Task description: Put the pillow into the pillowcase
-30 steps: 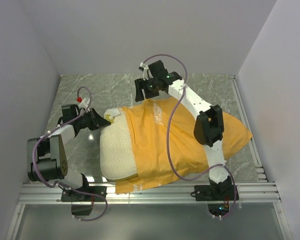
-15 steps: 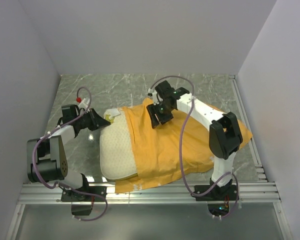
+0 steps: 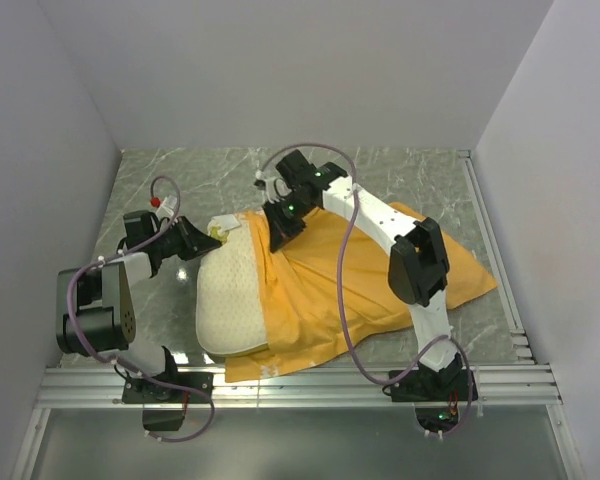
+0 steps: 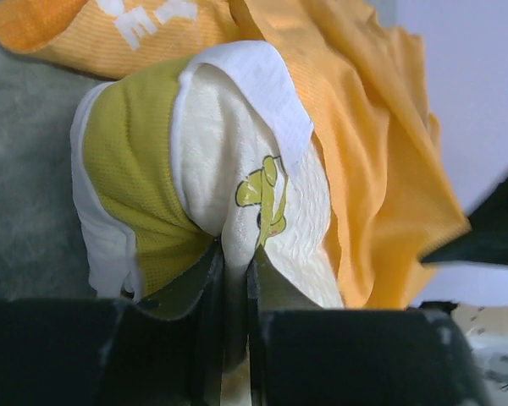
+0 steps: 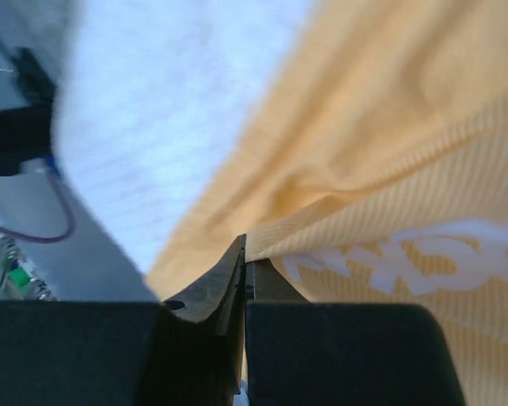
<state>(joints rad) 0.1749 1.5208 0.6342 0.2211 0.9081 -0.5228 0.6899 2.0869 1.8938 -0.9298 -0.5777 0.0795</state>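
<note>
Pillow point(image 3: 230, 300) lies on the grey marble-patterned table point(image 3: 180, 170), left of centre. Its cream, dimpled left part is bare and its right part is covered by the orange pillowcase point(image 3: 360, 270). The pillowcase spreads rumpled from there toward the right side of the table, passing beneath the right arm. Whether the covered part of the pillow is inside the case or only under it cannot be told from above. The left fingers point(image 3: 212, 238) sit at the pillow's far left corner, nearly closed, and pinch that corner. In the left wrist view the left fingers point(image 4: 224, 283) clamp a fold of white quilted fabric between them. Just above them is the pillow's yellow-green edge panel point(image 4: 140, 161), a small yellow-green printed figure point(image 4: 267, 190) and a white tag point(image 4: 254, 76) folded over the top. Orange cloth hangs just behind the corner. The right fingers point(image 3: 276, 228) are at the far left edge of the pillowcase, just beside the pillow's far corner. In the right wrist view the right fingers point(image 5: 244, 279) are pressed fully together, with a ridge of the orange fabric's edge caught at their tips and the cloth drawn up into a taut fold. White lettering point(image 5: 389, 254) on the ribbed orange weave runs just beside that grip.
</note>
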